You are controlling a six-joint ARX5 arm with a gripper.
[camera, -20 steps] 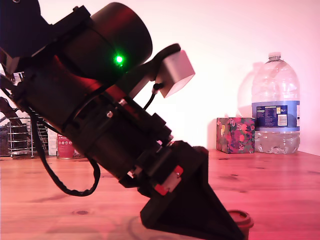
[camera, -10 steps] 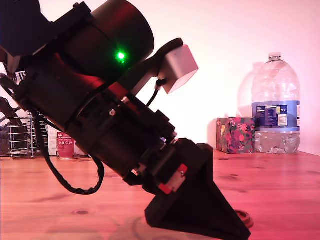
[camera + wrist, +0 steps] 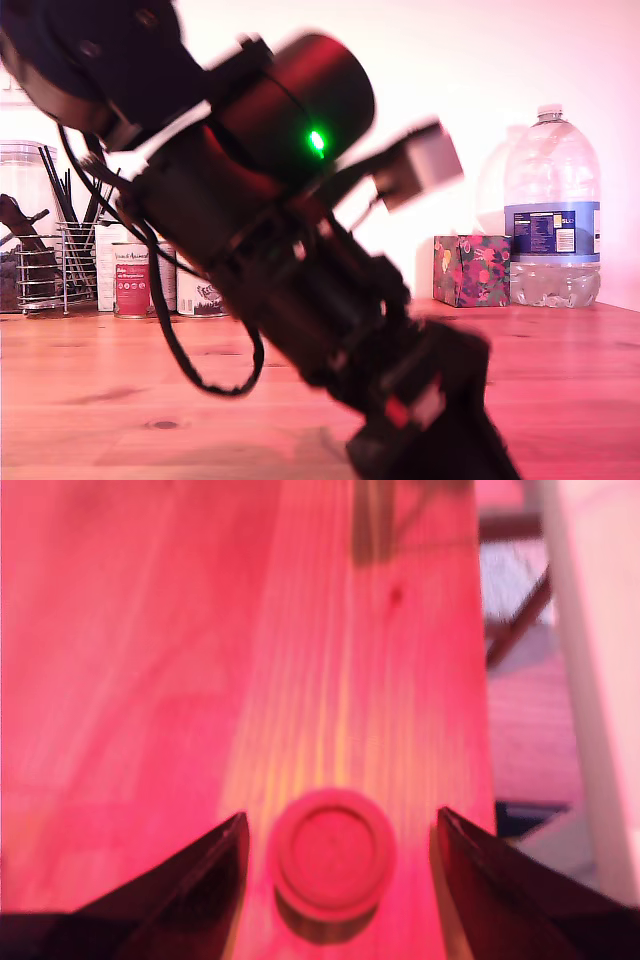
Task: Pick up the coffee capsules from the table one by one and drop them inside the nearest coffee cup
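While the arm (image 3: 270,250) fills most of the exterior view in motion blur, a wire rack (image 3: 45,265) of dark utensils stands at the far left of the counter (image 3: 90,390), with printed tins (image 3: 133,280) just to the rack's right, half hidden behind the arm. A green light (image 3: 316,140) glows on the arm's dark round housing, and a grey block (image 3: 415,165) juts from the arm to the light's right. Right of the arm, at the back of the counter, sits a floral box (image 3: 470,270), and a big water bottle (image 3: 552,210) stands just beside the box on its right. Seen from the wrist, the pincer (image 3: 335,855) is spread wide, gripping nothing, its two dark fingers (image 3: 200,880) either side of the capsule (image 3: 332,852). That capsule sits on the counter between them, round face toward the camera, with clear gaps to both fingers.
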